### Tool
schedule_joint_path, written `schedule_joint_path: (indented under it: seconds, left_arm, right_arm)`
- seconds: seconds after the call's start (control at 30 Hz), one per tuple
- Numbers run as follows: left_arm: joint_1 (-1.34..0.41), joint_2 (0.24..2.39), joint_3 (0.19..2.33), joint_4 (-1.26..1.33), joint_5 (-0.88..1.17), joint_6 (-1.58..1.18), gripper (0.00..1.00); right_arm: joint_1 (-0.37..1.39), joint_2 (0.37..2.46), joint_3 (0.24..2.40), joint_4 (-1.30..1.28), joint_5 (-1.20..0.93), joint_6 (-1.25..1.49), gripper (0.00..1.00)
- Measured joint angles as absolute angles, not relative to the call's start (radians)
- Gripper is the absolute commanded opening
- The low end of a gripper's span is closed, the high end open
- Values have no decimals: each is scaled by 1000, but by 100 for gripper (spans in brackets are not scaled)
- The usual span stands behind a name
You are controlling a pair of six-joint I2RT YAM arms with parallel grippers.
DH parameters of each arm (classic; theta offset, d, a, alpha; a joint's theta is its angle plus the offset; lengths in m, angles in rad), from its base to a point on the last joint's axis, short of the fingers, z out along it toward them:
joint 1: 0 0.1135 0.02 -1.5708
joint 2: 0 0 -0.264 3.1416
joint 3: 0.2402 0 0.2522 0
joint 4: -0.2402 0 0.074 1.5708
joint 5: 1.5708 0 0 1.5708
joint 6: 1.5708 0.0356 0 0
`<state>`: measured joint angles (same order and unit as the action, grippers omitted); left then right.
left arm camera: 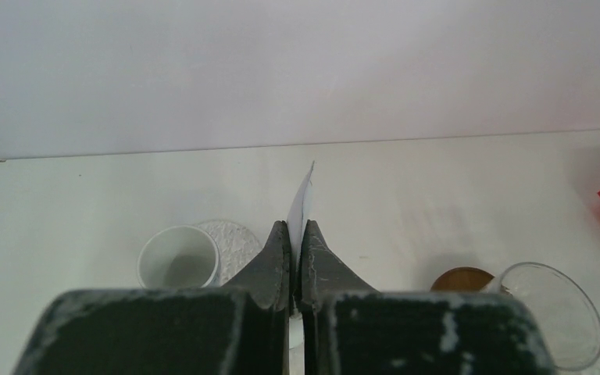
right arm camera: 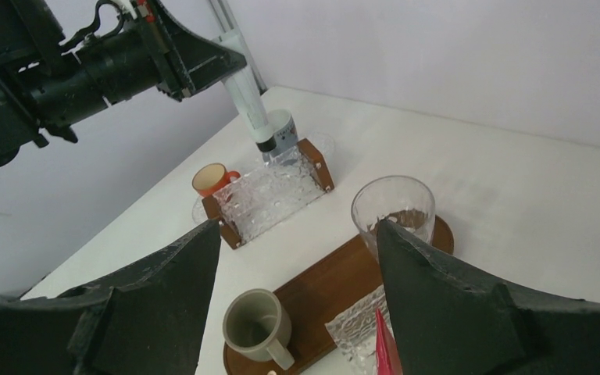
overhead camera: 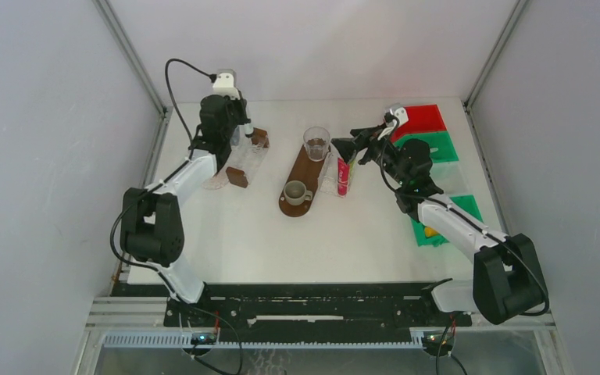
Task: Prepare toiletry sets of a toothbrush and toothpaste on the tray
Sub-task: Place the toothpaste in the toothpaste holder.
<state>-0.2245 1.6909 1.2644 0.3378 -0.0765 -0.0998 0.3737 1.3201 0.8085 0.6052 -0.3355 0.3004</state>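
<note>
A pink-red toothpaste (overhead camera: 343, 176) stands in a clear textured holder (right arm camera: 359, 324) just right of the oval wooden tray (overhead camera: 306, 166); its tip shows in the right wrist view (right arm camera: 384, 351). My right gripper (overhead camera: 351, 150) hangs open above it, fingers wide apart (right arm camera: 297, 234) and holding nothing. My left gripper (overhead camera: 238, 134) is at the back left, shut (left arm camera: 297, 230) on a white flat-ended tube (right arm camera: 244, 94) with a black collar. The tube hangs cap down over a clear tray with wooden ends (right arm camera: 269, 195). I cannot make out a toothbrush.
On the wooden tray stand a drinking glass (overhead camera: 316, 142) and a grey mug (overhead camera: 295, 191). A white cup (left arm camera: 178, 256) and an orange cup (right arm camera: 212, 180) sit near the clear tray. A red bin (overhead camera: 422, 117) and green bins (overhead camera: 445, 219) line the right side.
</note>
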Motion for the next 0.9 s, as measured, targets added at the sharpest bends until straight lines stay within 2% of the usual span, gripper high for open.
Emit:
schedule_joint_path:
  seconds: [0.9]
  left_arm:
    - [-204,1834,1264,462,-56,-132,0]
  right_arm:
    - [313,1372,724,749,-398,390,80]
